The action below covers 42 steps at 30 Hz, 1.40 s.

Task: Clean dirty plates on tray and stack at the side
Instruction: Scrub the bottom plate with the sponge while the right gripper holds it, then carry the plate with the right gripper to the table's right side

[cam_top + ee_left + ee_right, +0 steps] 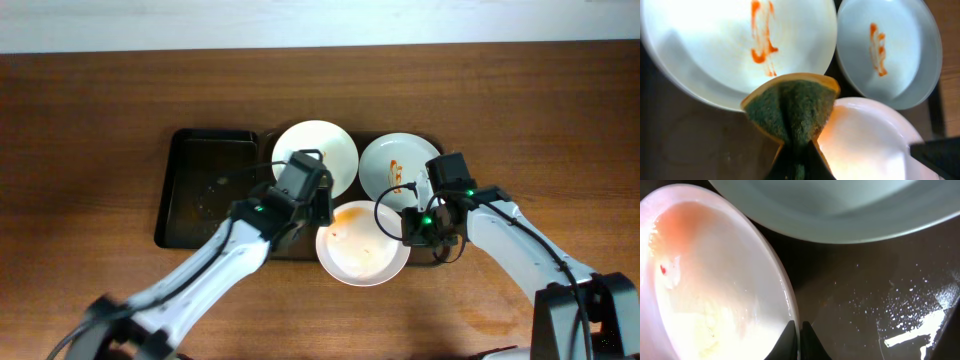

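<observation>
You are reaching your left arm in from the lower left, with the left gripper pinching a folded sponge (only its dark tips show). You are angling your right arm in from the lower right, with the right gripper clamping the front plate by the rim.

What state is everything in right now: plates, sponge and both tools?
Back plate: sauce streaks, unwiped.
Grey plate: sauce streaks, unwiped.
Front plate: faint orange smear, overhangs tray's front edge.
Sponge: folded, pinched in left tool.
Left tool: shut on sponge.
Right tool: shut on front plate's rim.
Tray: holds all three plates.
</observation>
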Each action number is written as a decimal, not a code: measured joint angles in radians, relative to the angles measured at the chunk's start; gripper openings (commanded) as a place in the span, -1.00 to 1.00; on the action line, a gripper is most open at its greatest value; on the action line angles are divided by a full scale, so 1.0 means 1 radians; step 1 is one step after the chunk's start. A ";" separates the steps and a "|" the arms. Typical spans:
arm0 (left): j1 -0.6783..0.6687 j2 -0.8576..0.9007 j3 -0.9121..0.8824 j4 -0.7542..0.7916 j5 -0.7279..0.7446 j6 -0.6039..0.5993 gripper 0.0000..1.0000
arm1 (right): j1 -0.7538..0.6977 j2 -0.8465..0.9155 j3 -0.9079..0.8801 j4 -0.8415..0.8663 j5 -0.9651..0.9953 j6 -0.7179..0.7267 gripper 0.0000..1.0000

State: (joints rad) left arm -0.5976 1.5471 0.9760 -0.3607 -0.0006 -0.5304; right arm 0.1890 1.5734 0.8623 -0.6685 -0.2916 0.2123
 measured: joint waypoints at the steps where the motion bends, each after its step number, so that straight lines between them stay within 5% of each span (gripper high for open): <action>1: 0.008 -0.050 0.000 -0.022 -0.005 0.012 -1.00 | 0.000 0.000 0.000 0.000 0.000 0.000 -0.92; 5: 0.092 -0.141 0.000 -0.152 -0.011 0.093 -1.00 | 0.000 -0.004 0.006 -0.021 0.002 -0.020 -0.92; 9: 0.312 -0.141 0.000 -0.186 0.001 0.220 -1.00 | 0.003 -0.186 0.106 -0.089 0.095 -0.080 -0.92; 12: 0.469 -0.141 0.000 -0.199 0.026 0.303 -1.00 | 0.118 -0.258 0.122 -0.094 0.425 -0.093 -0.92; 17: 0.518 -0.141 0.000 -0.204 0.035 0.329 -1.00 | 0.455 -0.256 0.122 0.047 0.872 -0.158 -0.92; 23: 0.518 -0.141 0.000 -0.204 0.038 0.329 -1.00 | 0.482 -0.244 0.122 0.050 1.207 -0.177 -0.92; 29: 0.518 -0.141 0.000 -0.204 0.073 0.329 -1.00 | 0.113 -0.244 0.122 0.035 0.942 -0.004 -0.92; 33: 0.518 -0.141 0.000 -0.204 0.076 0.329 -1.00 | -0.381 -0.245 0.122 0.030 0.596 0.019 -0.92; 38: 0.518 -0.141 0.000 -0.204 0.079 0.329 -1.00 | -0.591 -0.111 0.123 0.078 0.439 0.024 -0.92; 40: 0.518 -0.141 0.000 -0.205 0.079 0.329 -1.00 | -0.627 -0.060 0.123 0.092 0.428 0.023 -0.07; 42: 0.518 -0.141 0.000 -0.204 0.079 0.329 -1.00 | -0.632 -0.060 0.123 0.121 0.369 0.024 -0.10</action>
State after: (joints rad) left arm -0.0799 1.4063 0.9760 -0.5648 0.0788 -0.2012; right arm -0.4427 1.5135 0.9855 -0.5476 0.0776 0.2363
